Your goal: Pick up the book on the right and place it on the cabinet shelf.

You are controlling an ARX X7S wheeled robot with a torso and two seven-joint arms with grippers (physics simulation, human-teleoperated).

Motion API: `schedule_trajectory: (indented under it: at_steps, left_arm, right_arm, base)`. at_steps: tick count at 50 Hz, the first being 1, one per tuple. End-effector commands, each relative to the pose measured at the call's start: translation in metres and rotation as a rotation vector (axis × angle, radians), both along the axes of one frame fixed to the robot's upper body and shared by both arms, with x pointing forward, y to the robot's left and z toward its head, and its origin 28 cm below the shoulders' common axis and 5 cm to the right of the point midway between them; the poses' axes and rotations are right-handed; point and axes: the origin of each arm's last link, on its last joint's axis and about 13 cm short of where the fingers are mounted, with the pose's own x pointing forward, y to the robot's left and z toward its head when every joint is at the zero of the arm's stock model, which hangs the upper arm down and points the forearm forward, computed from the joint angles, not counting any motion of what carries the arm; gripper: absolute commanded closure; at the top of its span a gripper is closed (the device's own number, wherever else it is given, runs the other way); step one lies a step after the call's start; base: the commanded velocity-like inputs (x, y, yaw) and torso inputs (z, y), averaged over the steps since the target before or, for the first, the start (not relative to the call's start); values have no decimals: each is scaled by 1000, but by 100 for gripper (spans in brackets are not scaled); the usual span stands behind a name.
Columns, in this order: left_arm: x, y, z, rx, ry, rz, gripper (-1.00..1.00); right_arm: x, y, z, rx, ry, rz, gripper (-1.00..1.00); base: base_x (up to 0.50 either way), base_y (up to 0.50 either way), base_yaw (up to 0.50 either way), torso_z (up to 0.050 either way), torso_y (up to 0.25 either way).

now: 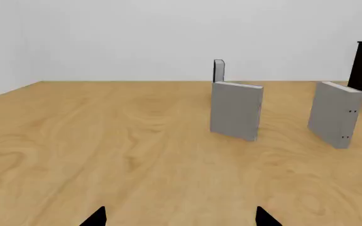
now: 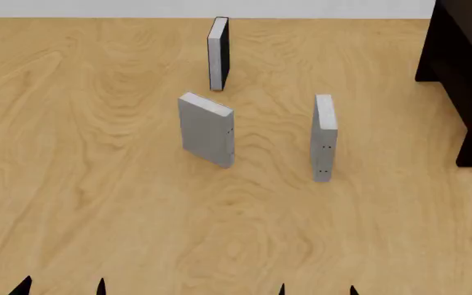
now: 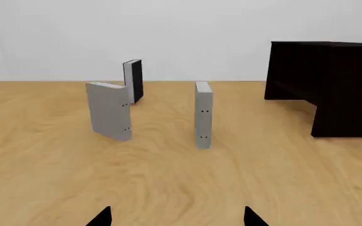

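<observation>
The book (image 2: 324,136), a slim light-grey hardcover, stands upright on the wooden table at the right of the books. It shows in the right wrist view (image 3: 203,114) and the left wrist view (image 1: 335,113), with tiny dark dots on its narrow edge. The cabinet shelf (image 2: 466,67), very dark brown, stands at the far right; it also shows in the right wrist view (image 3: 332,84). My left gripper (image 2: 61,287) and right gripper (image 2: 316,290) are at the near edge, both open and empty, well short of the books. Their tips frame bare wood in the left wrist view (image 1: 181,219) and the right wrist view (image 3: 176,217).
A second light-grey book (image 2: 206,129) stands left of the task book, turned at an angle. A black-covered book with white pages (image 2: 218,53) stands upright farther back. The wooden table (image 2: 96,203) stretches between the grippers and the books.
</observation>
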Motion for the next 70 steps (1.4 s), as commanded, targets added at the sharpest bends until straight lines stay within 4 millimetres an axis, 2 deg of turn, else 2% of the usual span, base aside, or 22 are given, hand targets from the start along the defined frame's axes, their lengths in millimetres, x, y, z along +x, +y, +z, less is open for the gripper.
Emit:
schedule_trajectory:
  at_steps: [1,6,20,28,34,70]
  left_arm:
    - [0,0,0,0,0,0,-100]
    - [-3,1,3,-1,5,-6,-100]
    - [-30,-2,-7,-17,14,-24,-100]
    - [-39,-4,-12,-55,33,-56,-100]
    - [-38,-4,-12,-70,28,-75,-100]
    - [-26,-3,-12,-85,36,-82,-100]
  right_arm:
    - [0,0,0,0,0,0,-100]
    - [-1,3,-2,-13,19,-1,-100]
    - [-14,2,-10,-28,30,9,-100]
    - [-16,2,-11,-30,44,10,-100]
    - [-15,2,-12,-34,50,9,-100]
    - [-12,3,-14,-38,69,13,-100]
  base:
    - [0,0,0,0,0]
    - [0,0,0,0,0]
    - [0,0,0,0,0]
    - [0,0,0,0,0]
    - [0,0,0,11,1]
    - [0,0,0,50,18]
